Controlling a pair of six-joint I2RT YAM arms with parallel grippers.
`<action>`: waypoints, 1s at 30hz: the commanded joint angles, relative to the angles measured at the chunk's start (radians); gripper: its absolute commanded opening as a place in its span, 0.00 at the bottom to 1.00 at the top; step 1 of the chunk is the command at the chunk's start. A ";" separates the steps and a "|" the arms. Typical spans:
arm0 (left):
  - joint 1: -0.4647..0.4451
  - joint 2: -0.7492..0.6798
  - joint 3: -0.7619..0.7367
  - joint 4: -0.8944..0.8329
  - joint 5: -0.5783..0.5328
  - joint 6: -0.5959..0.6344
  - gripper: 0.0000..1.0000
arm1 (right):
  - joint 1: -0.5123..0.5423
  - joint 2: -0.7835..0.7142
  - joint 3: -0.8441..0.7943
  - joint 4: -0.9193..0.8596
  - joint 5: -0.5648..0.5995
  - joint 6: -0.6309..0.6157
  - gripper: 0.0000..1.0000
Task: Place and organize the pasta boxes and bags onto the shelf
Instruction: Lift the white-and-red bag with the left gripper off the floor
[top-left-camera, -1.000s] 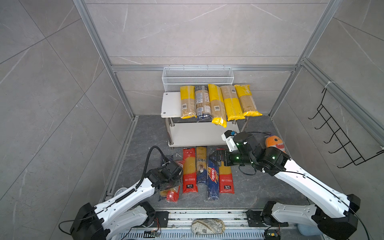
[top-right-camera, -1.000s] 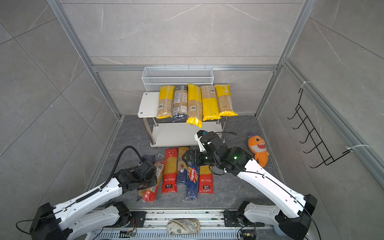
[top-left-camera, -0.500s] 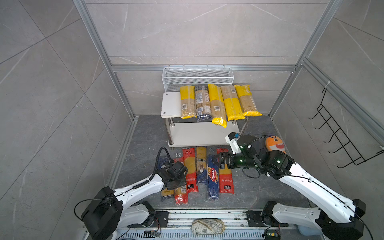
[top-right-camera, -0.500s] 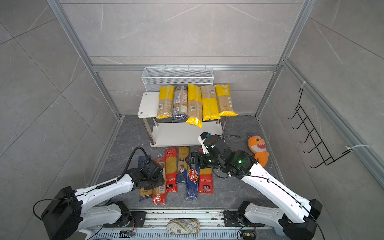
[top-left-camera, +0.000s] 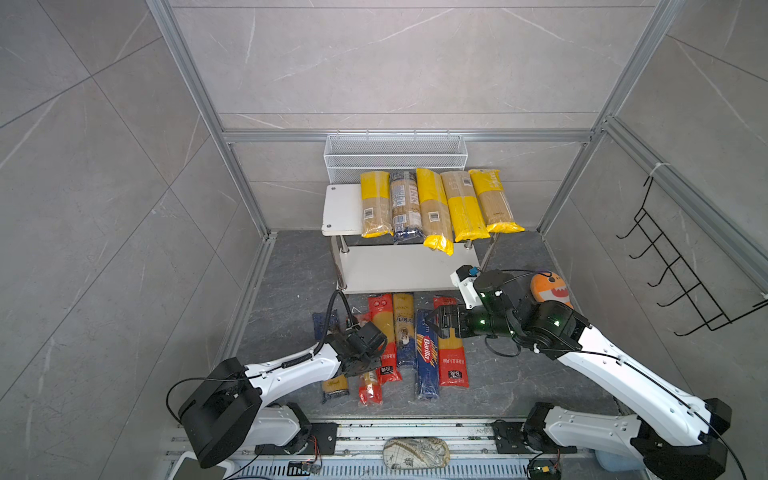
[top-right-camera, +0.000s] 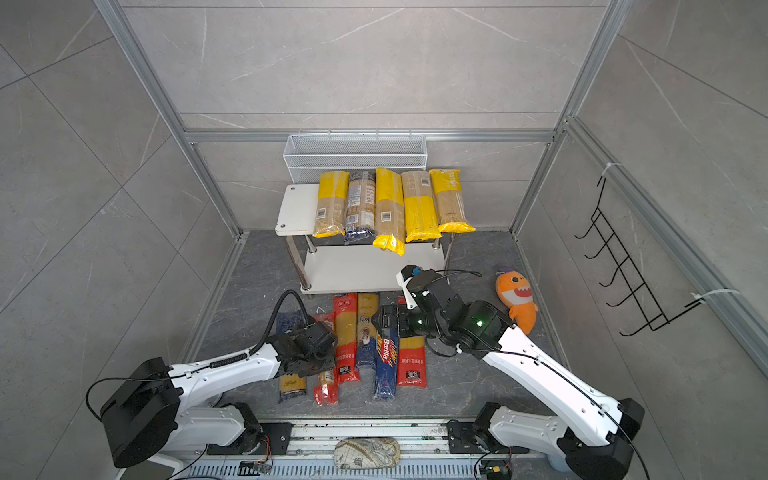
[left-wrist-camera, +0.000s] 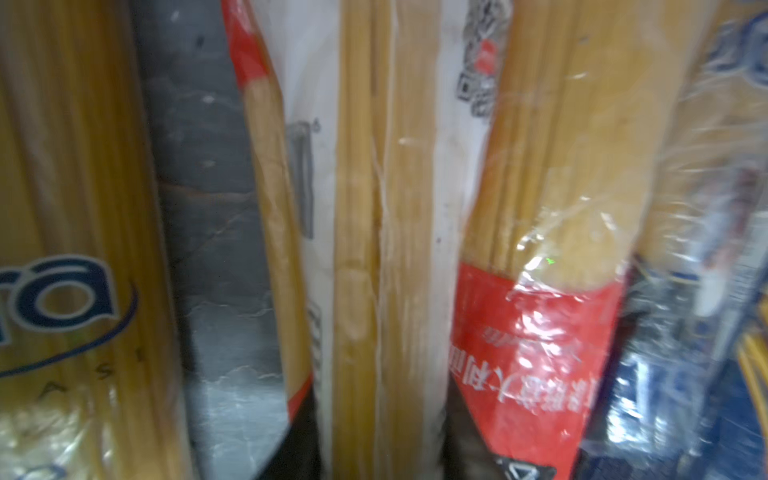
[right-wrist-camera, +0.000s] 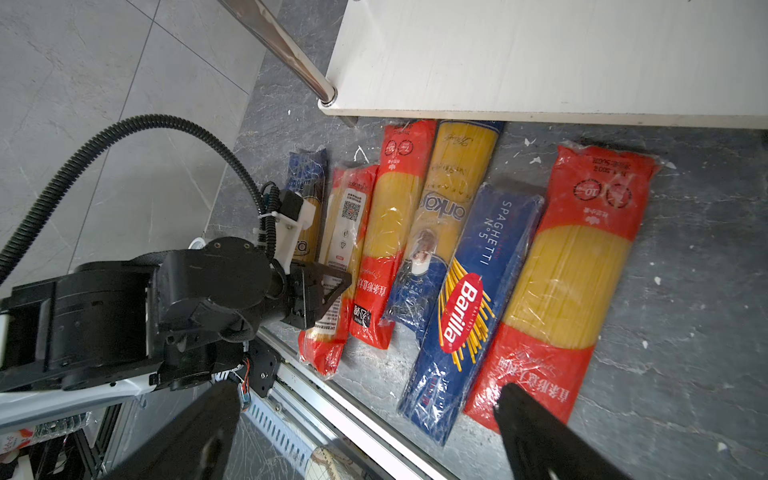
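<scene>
Several pasta bags (top-left-camera: 436, 208) lie side by side on the top board of the shelf (top-left-camera: 343, 208); its lower board (top-right-camera: 353, 266) is bare. More packs lie in a row on the floor before it: an Ankara bag (top-left-camera: 334, 384), a narrow red-ended bag (top-left-camera: 370, 388), a red bag (right-wrist-camera: 390, 216), a second Ankara bag (right-wrist-camera: 453, 183), a blue Barilla pack (top-left-camera: 427, 357) and a wide red bag (top-left-camera: 451, 357). My left gripper (top-left-camera: 363, 357) is shut on the narrow red-ended bag (left-wrist-camera: 374, 249), low over the floor. Hovering above the Barilla pack (right-wrist-camera: 478, 291), my right gripper (right-wrist-camera: 370, 432) is open and holds nothing.
A white mesh basket (top-left-camera: 395, 158) hangs on the back wall behind the shelf. An orange plush toy (top-left-camera: 550, 286) lies right of the right arm. A black hook rack (top-left-camera: 673, 282) is on the right wall. A metal rail (top-left-camera: 415, 432) runs along the front edge.
My left gripper slid right, opened and shut again on the narrow red-ended bag, which shifted right. My right gripper barely moved over the floor packs, still open.
</scene>
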 joint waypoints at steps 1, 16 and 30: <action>-0.028 0.076 -0.077 0.017 0.143 0.002 0.01 | 0.006 -0.019 -0.013 -0.020 0.012 -0.022 1.00; 0.007 -0.479 0.116 -0.470 -0.018 0.046 0.00 | 0.006 0.021 0.008 0.034 -0.030 -0.021 1.00; 0.033 -0.447 0.783 -0.931 -0.214 0.163 0.00 | 0.004 0.085 0.115 0.044 -0.090 -0.031 1.00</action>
